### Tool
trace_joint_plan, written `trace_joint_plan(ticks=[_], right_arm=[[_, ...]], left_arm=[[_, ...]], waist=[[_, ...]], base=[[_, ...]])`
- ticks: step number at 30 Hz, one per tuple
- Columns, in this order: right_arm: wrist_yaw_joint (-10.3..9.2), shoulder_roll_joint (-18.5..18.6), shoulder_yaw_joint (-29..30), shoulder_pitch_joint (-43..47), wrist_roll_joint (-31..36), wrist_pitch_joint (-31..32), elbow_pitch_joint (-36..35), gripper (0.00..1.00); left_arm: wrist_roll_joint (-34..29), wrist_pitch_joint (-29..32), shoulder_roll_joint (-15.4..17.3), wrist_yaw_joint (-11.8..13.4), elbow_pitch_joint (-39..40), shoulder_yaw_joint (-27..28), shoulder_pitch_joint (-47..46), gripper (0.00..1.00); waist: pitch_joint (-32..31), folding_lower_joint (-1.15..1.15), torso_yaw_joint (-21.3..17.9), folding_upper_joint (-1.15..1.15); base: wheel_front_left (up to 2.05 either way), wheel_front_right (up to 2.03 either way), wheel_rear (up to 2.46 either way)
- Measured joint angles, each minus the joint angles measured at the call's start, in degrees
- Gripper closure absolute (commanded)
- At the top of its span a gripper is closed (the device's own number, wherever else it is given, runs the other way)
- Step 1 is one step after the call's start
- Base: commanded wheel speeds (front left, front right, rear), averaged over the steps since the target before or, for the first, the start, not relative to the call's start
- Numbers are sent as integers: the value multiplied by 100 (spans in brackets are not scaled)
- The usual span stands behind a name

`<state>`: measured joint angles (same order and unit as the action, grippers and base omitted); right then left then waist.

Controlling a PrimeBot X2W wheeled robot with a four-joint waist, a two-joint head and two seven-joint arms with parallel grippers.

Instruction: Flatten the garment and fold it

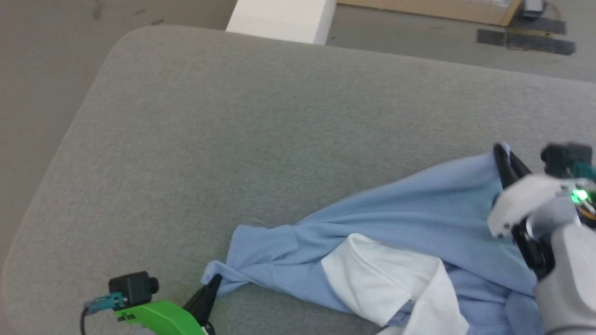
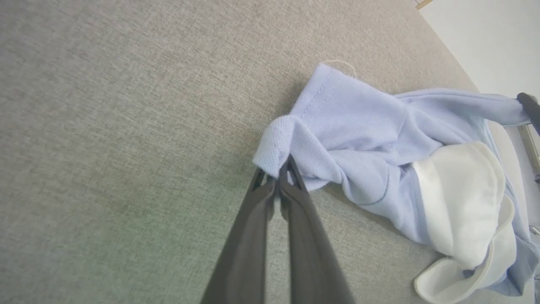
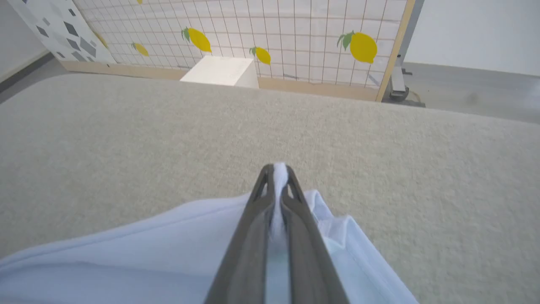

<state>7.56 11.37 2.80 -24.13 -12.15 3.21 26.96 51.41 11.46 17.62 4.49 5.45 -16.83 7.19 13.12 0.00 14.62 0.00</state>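
Lying bunched up on the grey fabric-covered table (image 1: 209, 130) is the light blue shirt (image 1: 419, 209). It's sitting toward the near right part of the top in the head view, def not flat yet. Left gripper (image 2: 281, 168) is pinching a rolled fold of hem at the shirt's left end, fingers squeezed tight on the cloth w/ basically no gap. Right gripper (image 3: 276, 171) is clamping the far right edge of the shirt, w/ a thin bit of fabric poking up btwn its tips. Cloth btwn the two grips is running in long creases, kinda stretched out. White collar (image 1: 386, 274) is flopping open near the front edge of the table. Beyond the table a white box (image 1: 284, 18) is sitting on the floor, and in the right wrist view a lemon-print panel (image 3: 295, 38) is standing behind it.
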Motion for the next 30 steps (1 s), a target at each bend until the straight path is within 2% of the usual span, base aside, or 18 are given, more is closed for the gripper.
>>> trace_joint_plan(ticks=[4,8,15,21,25,30], right_arm=[[0,-120,364,917,5,-71,-893,100],[0,-360,634,1719,8,116,-1740,100],[0,-478,746,2293,8,782,-3051,100],[0,81,686,1962,57,1637,-3971,100],[0,686,555,1250,59,2414,-4432,100],[1,1306,241,15,-18,3133,-4570,100]], left_arm=[[-58,-115,92,96,197,136,44,100],[-207,-308,167,112,352,254,37,100],[-524,-532,405,53,642,375,-360,100],[-717,-400,653,-47,896,488,-1408,100],[-630,-165,731,-92,1002,632,-2346,100],[-587,25,783,-97,923,815,-3568,100]], waist=[[-154,0,-277,0],[-288,0,-546,0],[-466,0,-964,0],[-567,0,-1196,0],[-539,0,-1291,0],[-355,0,-1337,0]], base=[[0,0,0],[0,0,0],[0,0,0],[0,0,0],[0,0,0],[0,0,0]])
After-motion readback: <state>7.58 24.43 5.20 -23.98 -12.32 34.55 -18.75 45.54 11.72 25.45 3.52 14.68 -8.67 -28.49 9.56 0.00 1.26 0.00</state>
